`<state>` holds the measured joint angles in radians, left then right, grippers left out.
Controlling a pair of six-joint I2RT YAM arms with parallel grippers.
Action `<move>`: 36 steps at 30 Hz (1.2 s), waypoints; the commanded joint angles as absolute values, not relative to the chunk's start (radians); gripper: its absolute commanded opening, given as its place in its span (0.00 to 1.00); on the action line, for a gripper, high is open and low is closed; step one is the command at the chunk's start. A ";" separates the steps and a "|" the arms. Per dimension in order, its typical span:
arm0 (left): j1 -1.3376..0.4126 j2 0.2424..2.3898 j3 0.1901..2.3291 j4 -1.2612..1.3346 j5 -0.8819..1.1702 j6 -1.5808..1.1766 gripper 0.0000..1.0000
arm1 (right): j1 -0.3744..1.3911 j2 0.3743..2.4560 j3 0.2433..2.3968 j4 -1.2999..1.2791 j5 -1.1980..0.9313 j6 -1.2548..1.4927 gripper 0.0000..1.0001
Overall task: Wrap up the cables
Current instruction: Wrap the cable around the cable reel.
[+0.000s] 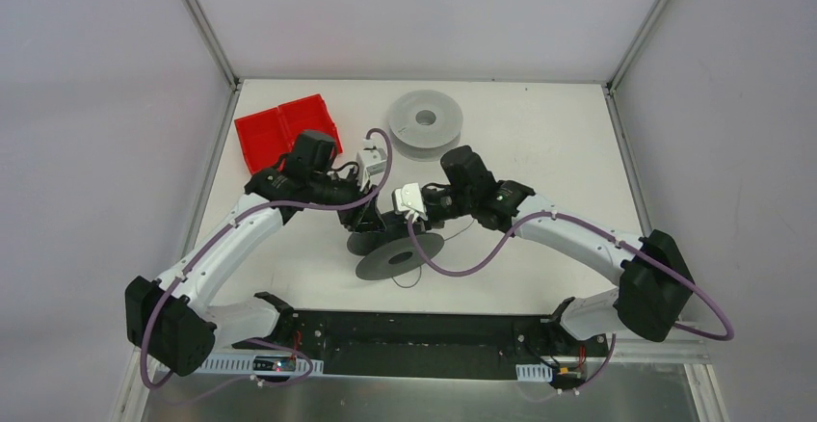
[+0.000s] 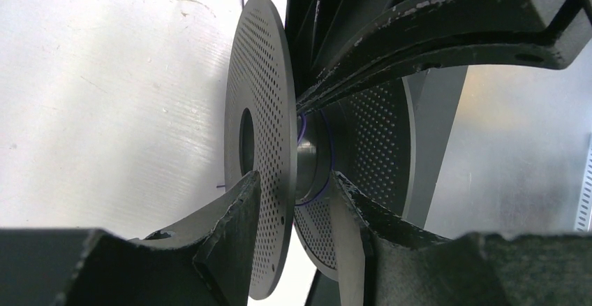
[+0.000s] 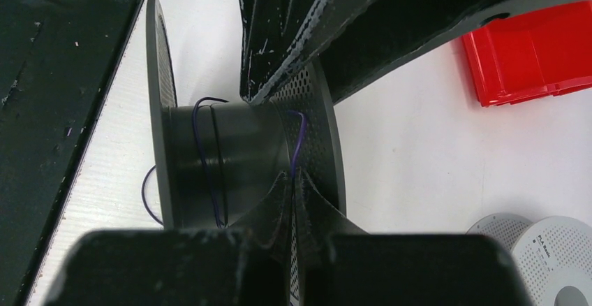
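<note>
Right wrist view: the right gripper (image 3: 293, 201) is pinched fully shut on the cable (image 3: 299, 142) against the dark spool (image 3: 230, 159) — a few turns already circle its hub. The left gripper (image 2: 293, 201), part open, straddles one flange. Red bins (image 1: 284, 128) and a grey spool (image 1: 425, 121) lie beyond.

Left gripper (image 2: 293, 208) parted; right gripper (image 3: 293, 201) (fingers together) closed

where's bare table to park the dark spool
Bare patches: the far-right table beside the grey spool, and the near-left stretch in front of the red bins. The centre is crowded: both arms meet at the dark spool, with loose cable trailing.
</note>
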<state>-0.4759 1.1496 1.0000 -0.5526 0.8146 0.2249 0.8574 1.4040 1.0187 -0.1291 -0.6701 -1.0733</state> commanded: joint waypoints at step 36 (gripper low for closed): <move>-0.518 1.145 0.962 -0.420 0.705 0.182 0.41 | 0.863 1.439 1.043 -0.038 -0.729 -0.968 0.00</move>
<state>-0.5053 1.1732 0.9676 -0.4664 0.7197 0.1940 0.8574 1.4357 1.0183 -0.0822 -0.6846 -0.9936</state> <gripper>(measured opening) 0.412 0.008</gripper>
